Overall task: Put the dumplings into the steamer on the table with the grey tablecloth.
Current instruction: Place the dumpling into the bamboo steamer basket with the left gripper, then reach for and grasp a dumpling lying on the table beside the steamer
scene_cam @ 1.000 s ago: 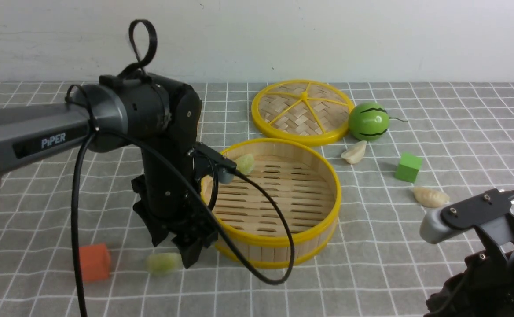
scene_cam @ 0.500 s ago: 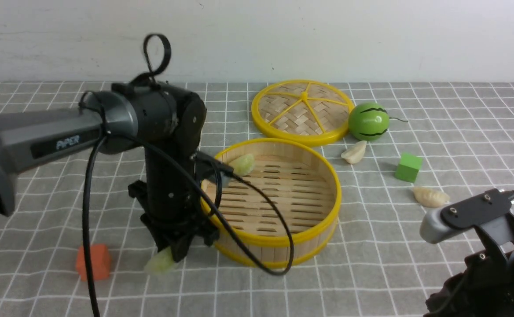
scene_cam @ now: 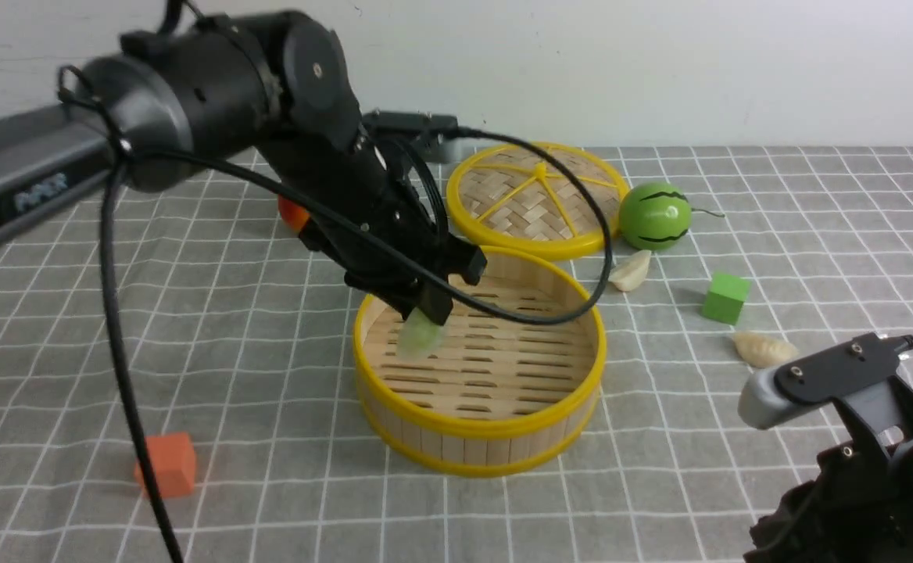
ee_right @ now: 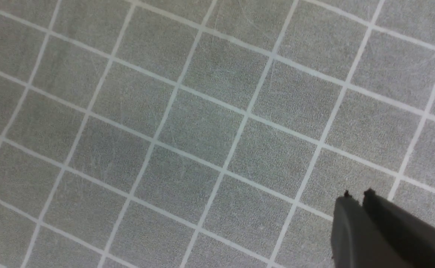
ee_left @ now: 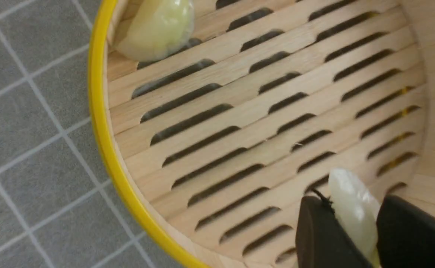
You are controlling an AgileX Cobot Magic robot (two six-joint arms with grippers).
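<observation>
A pale green dumpling (scene_cam: 419, 336) is pinched in the left hand (ee_left: 348, 204), held over the steamer (scene_cam: 488, 428). Inside the steamer, another pale green dumpling (ee_left: 159, 29) lies on the slats against the wall; most of the slatted floor is bare. The yellow rim stands up all round, with the left arm (scene_cam: 308, 86) reaching over its far left part.

Just behind the steamer is the woven lid (scene_cam: 503, 191), with a toy watermelon (scene_cam: 654, 216) close by its right side. Nearer than the watermelon lies a cream-white dumpling (scene_cam: 630, 271); farther right come a green cube (scene_cam: 726, 298) and a second cream-white dumpling (scene_cam: 765, 349).

Bare grey tablecloth (scene_cam: 644, 469) spans the worktop between the steamer and the right hand (ee_right: 357, 201), whose fingers are pressed together near the worktop's near right corner. More open room lies left of the steamer, up to an orange cube (scene_cam: 167, 465) toward the near left corner.
</observation>
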